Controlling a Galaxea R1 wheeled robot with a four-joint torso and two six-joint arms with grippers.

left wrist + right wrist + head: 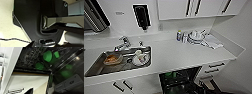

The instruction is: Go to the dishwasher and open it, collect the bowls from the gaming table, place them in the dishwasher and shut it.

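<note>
Plainly, the dishwasher (180, 80) is standing open under the white desk (184, 56), its dark racked interior showing between the white cabinet fronts. Green plastic pieces are sitting in the rack (31, 58): a large lime green bowl (47, 56) tipped on its side, a smaller green cup-like piece (56, 54) beside it, and another green piece (39, 65) lower in the wires. Whether all of these are bowls of the task I cannot tell. The dishwasher door (70, 72) is lying dropped open, its glossy inner face reflecting green, with the grey detergent compartment (71, 82) showing on it.

Judging by their look, the bowls are light, stiff and smooth, so they are likely slipping easily under a pinch; the rim is the sensible place to take hold. The door is probably heavy and hinged low, best lifted from its far edge or underside.

Neither tool's fingers are showing clearly, so I cannot tell how far either is open or whether either is holding anything.

Room is tight: the desk edge is overhanging the opening, the drawer fronts (215, 67) are standing just beside it, and the rack wires are crowding the bowls. A sink (99, 67) with dishes is lying well apart.
</note>
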